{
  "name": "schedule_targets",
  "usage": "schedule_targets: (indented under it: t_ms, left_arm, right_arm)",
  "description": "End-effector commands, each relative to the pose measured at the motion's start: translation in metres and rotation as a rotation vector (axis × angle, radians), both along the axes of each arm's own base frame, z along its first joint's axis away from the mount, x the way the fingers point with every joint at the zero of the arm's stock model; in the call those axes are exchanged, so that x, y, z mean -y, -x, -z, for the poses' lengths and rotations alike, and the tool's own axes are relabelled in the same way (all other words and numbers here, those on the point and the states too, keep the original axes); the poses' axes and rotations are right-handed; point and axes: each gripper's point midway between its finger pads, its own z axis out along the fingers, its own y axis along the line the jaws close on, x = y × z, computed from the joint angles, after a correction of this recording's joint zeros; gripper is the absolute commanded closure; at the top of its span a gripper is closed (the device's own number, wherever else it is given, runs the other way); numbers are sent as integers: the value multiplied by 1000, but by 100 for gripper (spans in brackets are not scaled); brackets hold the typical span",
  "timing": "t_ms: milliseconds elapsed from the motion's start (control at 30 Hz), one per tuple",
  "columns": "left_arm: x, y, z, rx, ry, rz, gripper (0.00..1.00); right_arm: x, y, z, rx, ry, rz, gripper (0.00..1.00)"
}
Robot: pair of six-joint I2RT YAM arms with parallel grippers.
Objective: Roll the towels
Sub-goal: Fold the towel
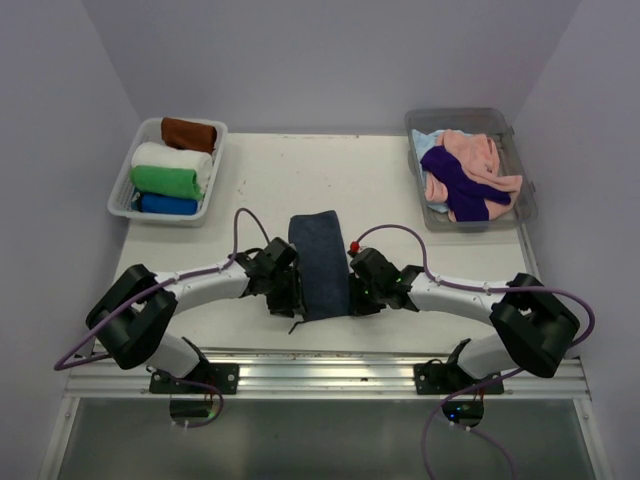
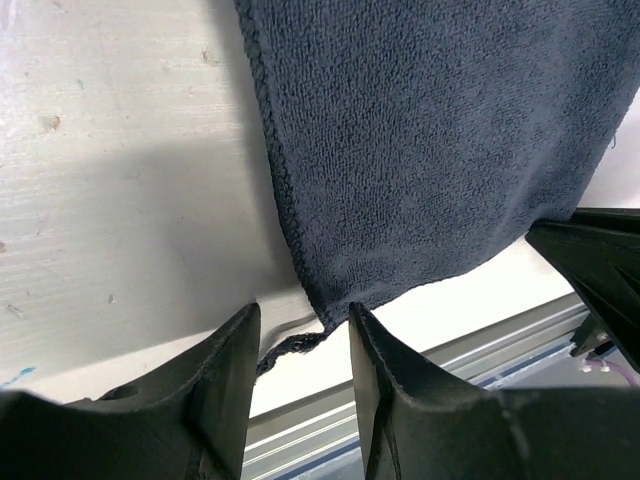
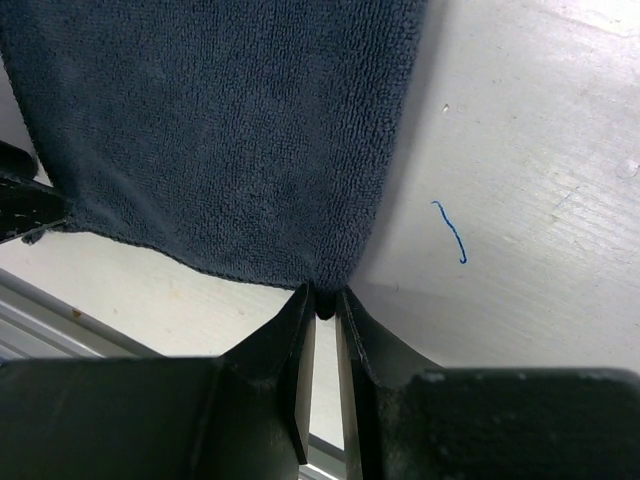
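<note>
You see the dark blue terry towel (image 1: 318,262) lying flat on the white table (image 1: 270,180), near its front edge, between the two arms. The left gripper (image 2: 300,345) has its jaws spread, and the towel's near corner sits in the gap, not pinched. The right gripper (image 3: 322,310) has its jaws almost pressed together, pinching the other near corner. A white mesh basket (image 1: 122,185) stands far left and a clear plastic bin (image 1: 524,180) far right.
</note>
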Motion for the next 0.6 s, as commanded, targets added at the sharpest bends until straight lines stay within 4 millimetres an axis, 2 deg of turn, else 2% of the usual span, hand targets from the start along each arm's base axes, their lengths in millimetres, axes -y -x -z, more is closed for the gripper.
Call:
schedule_targets:
  t_ms: [0, 100, 200, 400, 467, 567]
  left_arm:
    - [-3, 4, 4, -10, -1, -17, 55]
    - [2, 5, 10, -29, 15, -17, 57]
    - [3, 10, 18, -65, 22, -32, 64]
    - [1, 16, 30, -94, 22, -62, 70]
    - [1, 16, 31, -99, 19, -65, 81]
    - [-2, 13, 29, -87, 4, -77, 100]
  right_arm:
    - [-10, -6, -9, 18, -44, -8, 82]
    - [-10, -5, -8, 17, -43, -8, 82]
    - [-10, -5, -9, 18, -44, -8, 82]
    - [-12, -3, -8, 6, -56, -22, 81]
    - [-10, -3, -8, 10, -48, -15, 81]
    - [-6, -4, -11, 18, -37, -4, 66]
